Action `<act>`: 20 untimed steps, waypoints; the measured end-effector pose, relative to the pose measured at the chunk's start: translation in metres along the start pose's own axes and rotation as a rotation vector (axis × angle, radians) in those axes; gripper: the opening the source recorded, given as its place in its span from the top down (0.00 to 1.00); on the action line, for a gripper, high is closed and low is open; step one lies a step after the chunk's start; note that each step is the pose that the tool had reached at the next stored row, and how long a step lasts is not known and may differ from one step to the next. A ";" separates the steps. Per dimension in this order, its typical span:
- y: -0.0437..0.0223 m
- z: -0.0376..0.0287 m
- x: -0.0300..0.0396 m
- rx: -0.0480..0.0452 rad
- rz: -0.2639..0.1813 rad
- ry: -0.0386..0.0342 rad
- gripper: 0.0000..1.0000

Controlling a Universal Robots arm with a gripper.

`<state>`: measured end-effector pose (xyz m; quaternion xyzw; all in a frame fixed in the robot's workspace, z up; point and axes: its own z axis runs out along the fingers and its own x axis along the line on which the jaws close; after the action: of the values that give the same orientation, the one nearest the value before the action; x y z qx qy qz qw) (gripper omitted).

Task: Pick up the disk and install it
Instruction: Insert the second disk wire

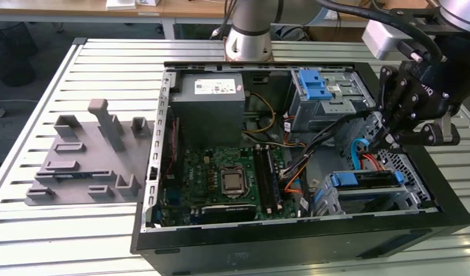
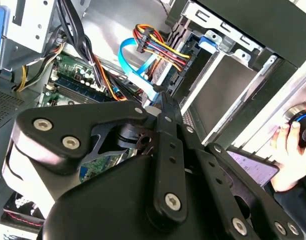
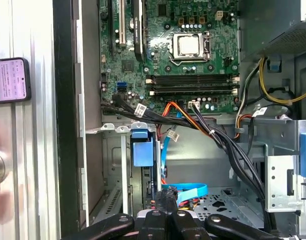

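Black-linked gripper fingers pressed together, empty, inside the open black computer case on a ribbed metal table; blue-framed silver disk sits in its bay.

Phone cut by frame edge, person's hand partly cropped (fingers only)

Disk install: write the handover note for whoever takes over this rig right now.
Gripper: shut, holding nothing, hanging inside the open computer case at the exterior view's right, just above the lower drive cage and next to the blue data cable.
Disk: sitting in that cage in its blue carrier, not in the gripper.
Done: the disk appears to have been picked up and placed in the cage.
Left: cannot tell whether it is fully seated or latched.
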<state>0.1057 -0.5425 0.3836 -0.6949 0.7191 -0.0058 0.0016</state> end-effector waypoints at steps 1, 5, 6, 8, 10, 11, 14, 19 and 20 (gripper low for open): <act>0.0000 0.0000 -0.0001 0.0000 0.000 -0.0001 0.89; 0.0005 -0.0001 -0.0141 0.0000 0.000 -0.0001 0.89; 0.0005 -0.0001 -0.0143 0.0000 0.000 0.0000 0.89; 0.0005 -0.0001 -0.0146 0.0000 0.000 -0.0001 0.89; 0.0005 -0.0001 -0.0149 0.0000 0.000 -0.0001 0.89; 0.0005 -0.0001 -0.0151 0.0000 0.000 0.0000 0.89; 0.0005 -0.0001 -0.0155 0.0000 0.000 -0.0001 0.89; 0.0005 -0.0001 -0.0158 0.0007 0.000 0.0208 0.89; 0.0005 0.0000 -0.0157 0.0011 0.000 0.0327 0.89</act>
<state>0.1057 -0.5268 0.3835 -0.6948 0.7189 -0.0175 -0.0098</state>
